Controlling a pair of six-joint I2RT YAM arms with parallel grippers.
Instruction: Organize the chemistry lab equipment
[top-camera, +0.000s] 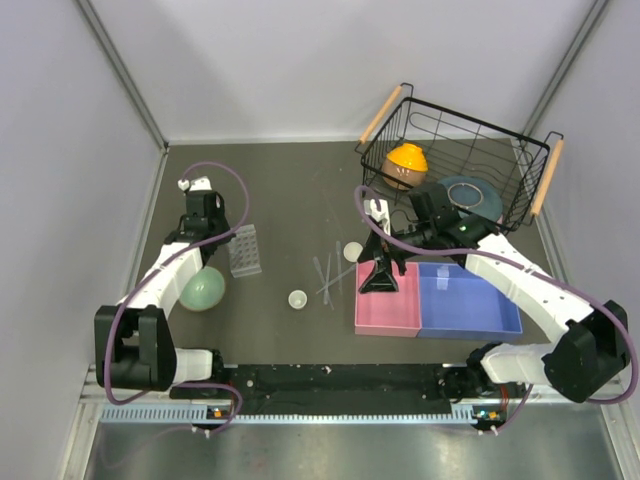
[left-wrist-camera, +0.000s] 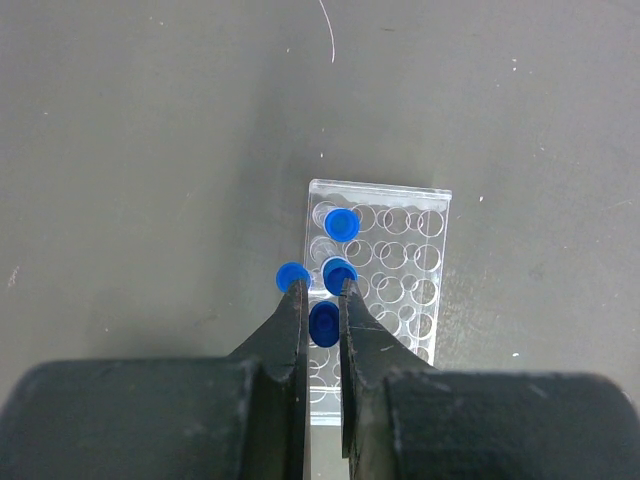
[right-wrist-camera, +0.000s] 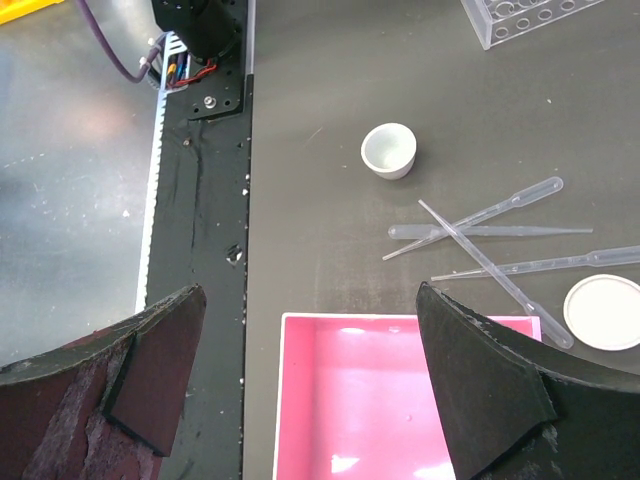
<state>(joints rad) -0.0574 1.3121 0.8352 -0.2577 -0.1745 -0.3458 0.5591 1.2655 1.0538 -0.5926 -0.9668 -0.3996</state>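
The table (top-camera: 300, 190) looks about half sorted. The pink tray (right-wrist-camera: 350, 400) near the front edge shows nothing in it, and the right hand (right-wrist-camera: 310, 292) is spread wide above it. The clear rack (left-wrist-camera: 400, 250) stands toward the left edge. Pipettes (right-wrist-camera: 480, 225) and two white dishes (right-wrist-camera: 389, 150) lie loose mid-table, likely still to be sorted. A few blue-capped tubes (left-wrist-camera: 341, 224) sit in the rack under the left hand (left-wrist-camera: 320, 285), whose fingers are almost pressed together. I cannot tell whether it pinches a tube.
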